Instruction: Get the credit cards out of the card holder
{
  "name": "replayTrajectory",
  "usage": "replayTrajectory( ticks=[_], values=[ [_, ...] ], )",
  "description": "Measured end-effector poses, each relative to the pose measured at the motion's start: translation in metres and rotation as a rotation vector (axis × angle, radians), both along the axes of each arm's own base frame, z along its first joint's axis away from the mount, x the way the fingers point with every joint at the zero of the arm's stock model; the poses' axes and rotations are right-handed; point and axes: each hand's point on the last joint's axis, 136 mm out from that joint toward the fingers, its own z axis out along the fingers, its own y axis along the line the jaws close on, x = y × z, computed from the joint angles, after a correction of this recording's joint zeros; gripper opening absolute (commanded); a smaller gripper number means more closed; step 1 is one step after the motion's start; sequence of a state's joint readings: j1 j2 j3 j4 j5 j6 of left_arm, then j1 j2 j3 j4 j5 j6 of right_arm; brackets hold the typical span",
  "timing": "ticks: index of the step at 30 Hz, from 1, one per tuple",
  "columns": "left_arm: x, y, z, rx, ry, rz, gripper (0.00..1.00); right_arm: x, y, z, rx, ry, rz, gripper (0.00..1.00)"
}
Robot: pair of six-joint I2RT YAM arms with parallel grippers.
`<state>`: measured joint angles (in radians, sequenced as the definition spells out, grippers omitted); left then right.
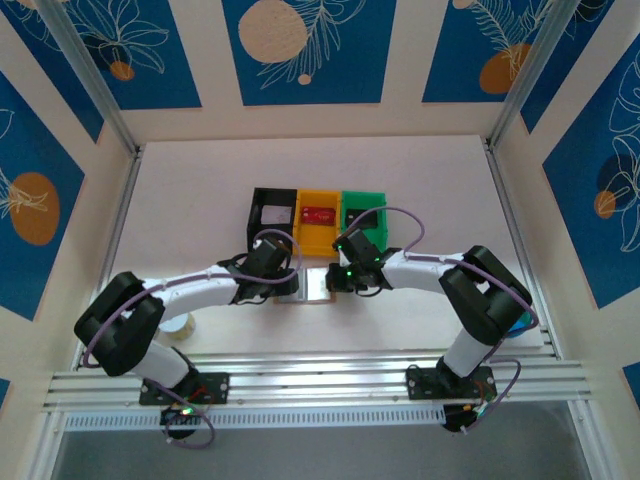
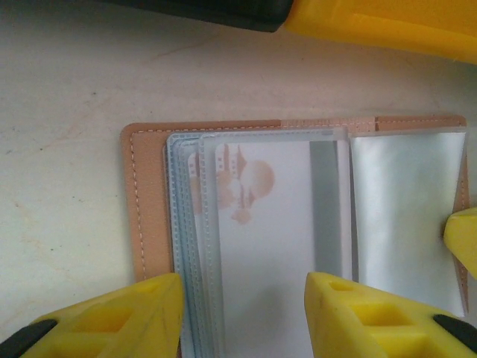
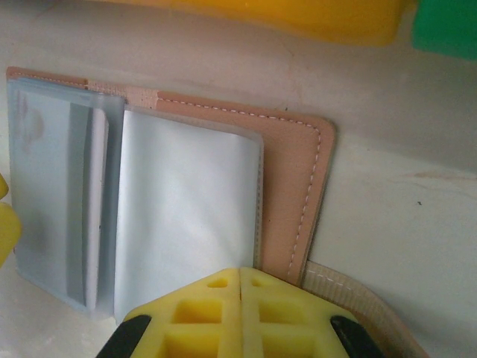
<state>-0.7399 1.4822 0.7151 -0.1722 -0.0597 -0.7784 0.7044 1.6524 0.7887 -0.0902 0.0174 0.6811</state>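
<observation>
Tan card holder [image 2: 149, 216], long axis left-right

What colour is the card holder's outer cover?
Card holder: tan-brown, pale stitching; best in right wrist view.

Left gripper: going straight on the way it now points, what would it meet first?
Most likely the card holder: the left gripper stands open over its clear pockets, which lie directly ahead. Past it come bare table and the black bin, but depth is unclear.

White arms [image 1: 195, 288], black joints [image 1: 125, 322], purple cables [image 1: 398, 209]; yellow tool fingers [image 2: 112, 321].
</observation>
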Motion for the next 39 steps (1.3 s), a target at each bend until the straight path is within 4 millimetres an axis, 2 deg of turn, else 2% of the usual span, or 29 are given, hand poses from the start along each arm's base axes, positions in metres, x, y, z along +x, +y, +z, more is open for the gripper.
replayTrajectory(
  ticks=[22,39],
  values=[
    [0.002,-0.006,-0.004,-0.017,0.002,-0.002,0.45,0.000,0.000,0.000,0.000,0.000,0.000,0.06],
    [0.006,-0.015,-0.001,-0.029,0.005,0.000,0.36,0.000,-0.001,0.000,-0.002,0.003,-0.003,0.05]
  ],
)
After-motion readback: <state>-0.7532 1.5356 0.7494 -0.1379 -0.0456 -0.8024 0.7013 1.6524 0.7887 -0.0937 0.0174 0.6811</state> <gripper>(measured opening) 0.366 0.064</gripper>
